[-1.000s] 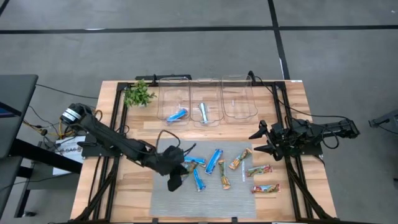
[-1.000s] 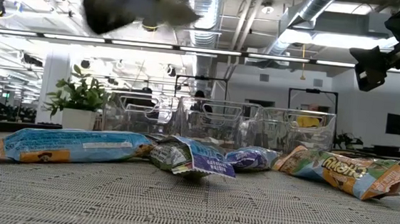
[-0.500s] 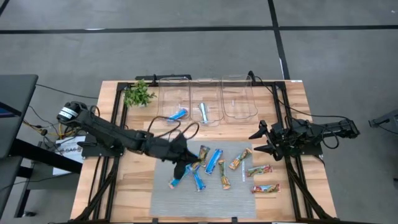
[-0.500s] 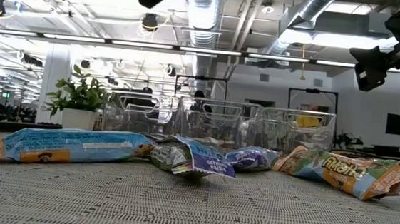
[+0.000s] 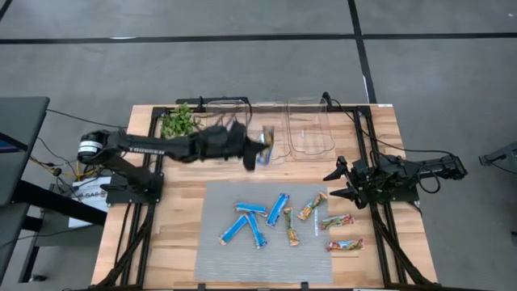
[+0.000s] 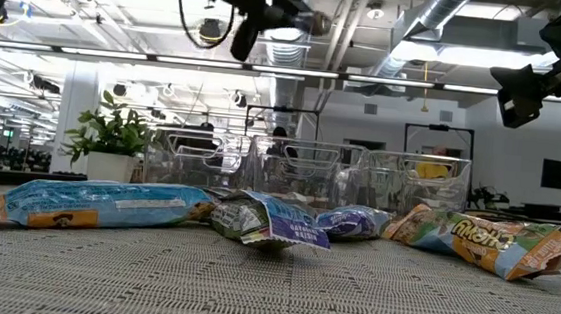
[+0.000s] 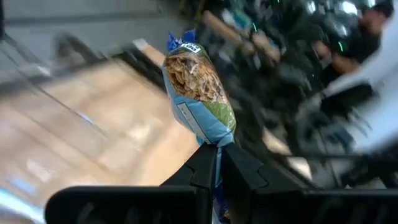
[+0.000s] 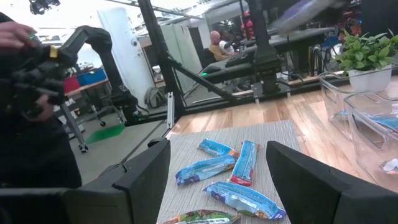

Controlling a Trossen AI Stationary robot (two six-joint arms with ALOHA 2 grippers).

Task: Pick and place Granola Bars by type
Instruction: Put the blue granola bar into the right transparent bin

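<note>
Left hand was clamped shut on a blue granola bar, gripping it around its middle. It hung above the bench at the far side, over the near rim of the middle bin.

Risk: the bar could swing or slip out during a fast carry and land on the rim or outside the bin. Release point matters too: left bin already holds a blue bar and middle bin a silver one, so a drop one bin off would split or mix types. The right bin looked empty.

Held bar: blue foil, an oat-cluster picture, a green patch low down, crimped ends, light and crinkly.

Most remaining bars lay on the grey mat, two at the right mostly on the wood: blue ones left and centre, tan/orange ones to the right, mostly apart, a few touching.

Right hand hovered at the right bench edge, fingers spread, holding nothing.
</note>
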